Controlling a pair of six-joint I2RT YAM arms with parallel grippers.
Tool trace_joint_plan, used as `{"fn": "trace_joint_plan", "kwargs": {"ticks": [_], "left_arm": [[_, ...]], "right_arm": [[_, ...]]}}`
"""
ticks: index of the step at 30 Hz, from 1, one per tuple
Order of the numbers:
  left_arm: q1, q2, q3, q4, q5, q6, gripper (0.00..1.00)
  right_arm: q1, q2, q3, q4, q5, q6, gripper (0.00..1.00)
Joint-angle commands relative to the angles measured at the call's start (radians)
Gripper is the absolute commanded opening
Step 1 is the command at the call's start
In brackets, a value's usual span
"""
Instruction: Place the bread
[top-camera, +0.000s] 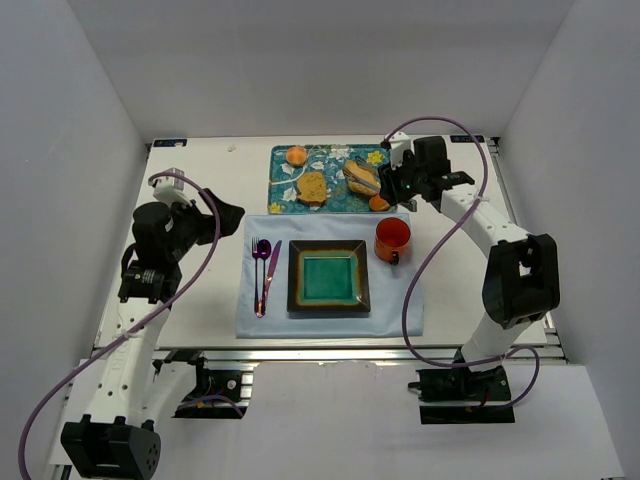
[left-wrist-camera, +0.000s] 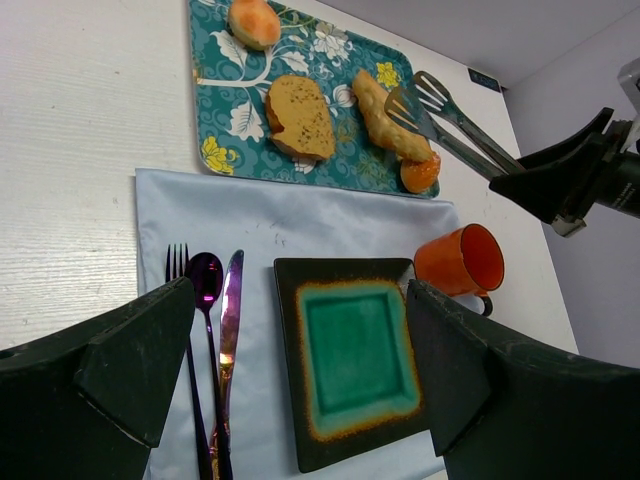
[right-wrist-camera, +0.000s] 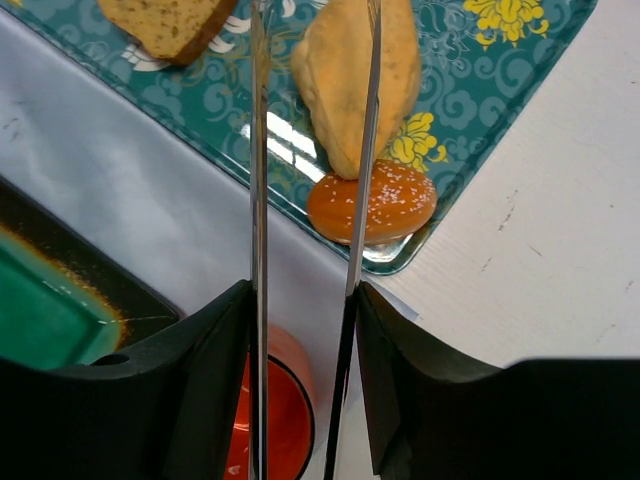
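The bread (top-camera: 361, 178), a long golden-tan piece, lies on the teal floral tray (top-camera: 330, 160), on its right side. It also shows in the left wrist view (left-wrist-camera: 385, 115) and the right wrist view (right-wrist-camera: 340, 80). My right gripper (top-camera: 400, 185) (right-wrist-camera: 300, 300) is shut on metal tongs (left-wrist-camera: 450, 115) (right-wrist-camera: 258, 150). The tongs' arms stand apart, with their heads at the bread; whether they grip it I cannot tell. The square dark plate with a teal centre (top-camera: 296, 280) (left-wrist-camera: 290, 380) lies bare on the placemat. My left gripper (top-camera: 225, 215) (left-wrist-camera: 300, 300) is open and empty, left of the placemat.
A brown bread slice (top-camera: 312, 187) and two orange buns (top-camera: 296, 155) (top-camera: 380, 203) share the tray. An orange mug (top-camera: 392, 238) stands right of the plate, below the tongs. A fork, spoon and knife (top-camera: 262, 272) lie left of the plate on the blue placemat (top-camera: 400, 300).
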Motion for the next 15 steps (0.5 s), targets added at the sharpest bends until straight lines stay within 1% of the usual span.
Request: {"fn": "trace_joint_plan", "kwargs": {"ticks": [1, 6, 10, 15], "left_arm": [[0.001, -0.031, 0.015, -0.009, -0.018, -0.005, 0.95], [0.001, -0.024, 0.01, 0.002, -0.014, -0.008, 0.95], [0.001, -0.015, 0.009, 0.008, -0.014, -0.006, 0.95], [0.001, -0.011, 0.01, 0.011, -0.015, -0.003, 0.95]], "right_arm": [[0.013, -0.001, 0.055, 0.008, 0.058, -0.059, 0.5], [0.042, 0.02, 0.058, 0.008, 0.092, -0.091, 0.55], [0.065, 0.039, 0.063, 0.005, 0.121, -0.104, 0.56], [0.081, 0.053, 0.047, 0.022, 0.213, -0.127, 0.54]]}}
